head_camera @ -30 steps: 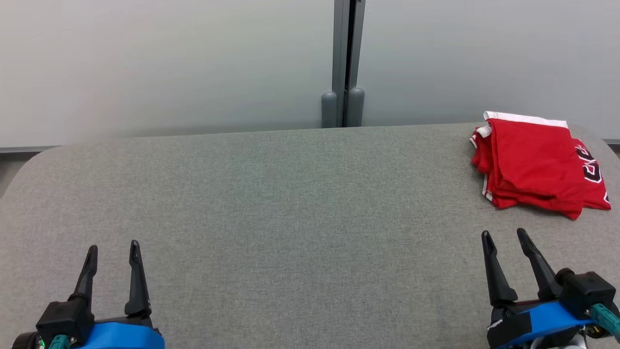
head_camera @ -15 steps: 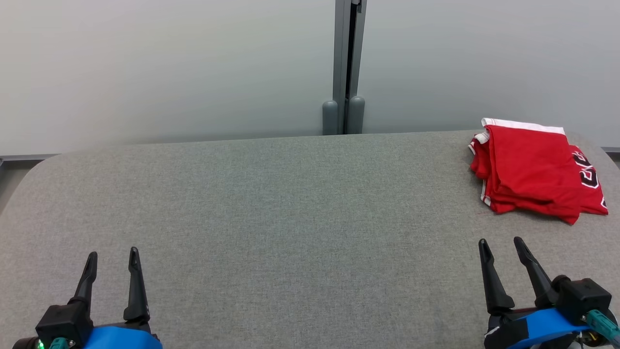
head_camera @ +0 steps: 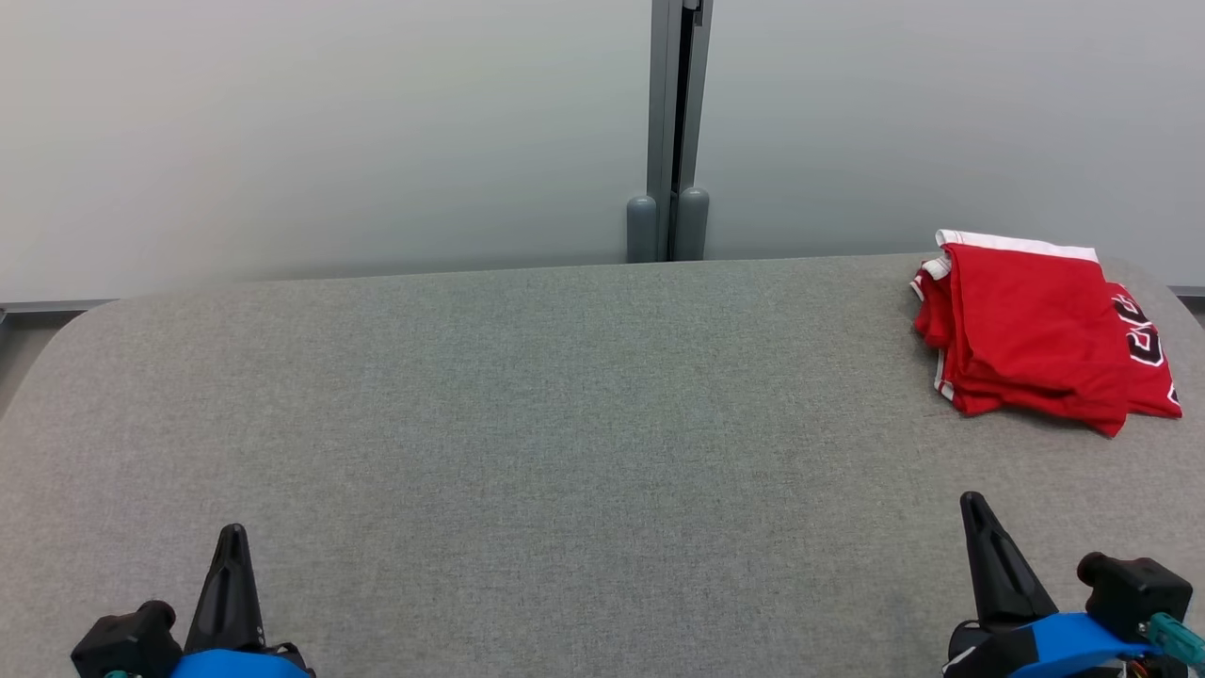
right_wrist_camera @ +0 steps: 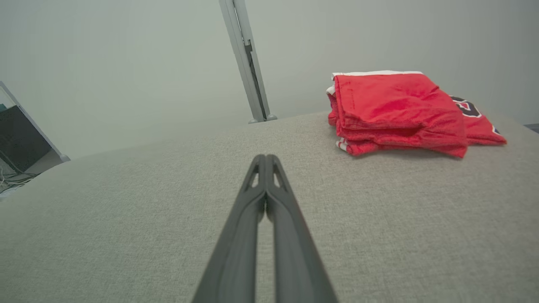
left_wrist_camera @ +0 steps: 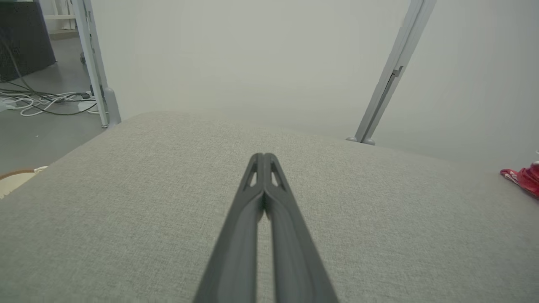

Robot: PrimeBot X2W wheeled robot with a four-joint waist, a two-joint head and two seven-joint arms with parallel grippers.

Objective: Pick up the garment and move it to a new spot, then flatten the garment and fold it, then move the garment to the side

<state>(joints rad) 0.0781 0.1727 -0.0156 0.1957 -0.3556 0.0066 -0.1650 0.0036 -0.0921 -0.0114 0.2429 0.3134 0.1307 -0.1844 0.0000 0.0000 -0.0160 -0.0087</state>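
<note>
Left gripper low at near-left edge of grey worktop, right gripper at near-right. Both point forward, jaws pressed together, empty. Folded red garment lies at far-right corner, well apart from both.

Legible markings — none readable.
The folded red garment is carrying black, white-outlined lettering at its right edge; the fold is hiding most of it — no character is coming through clearly.
</note>
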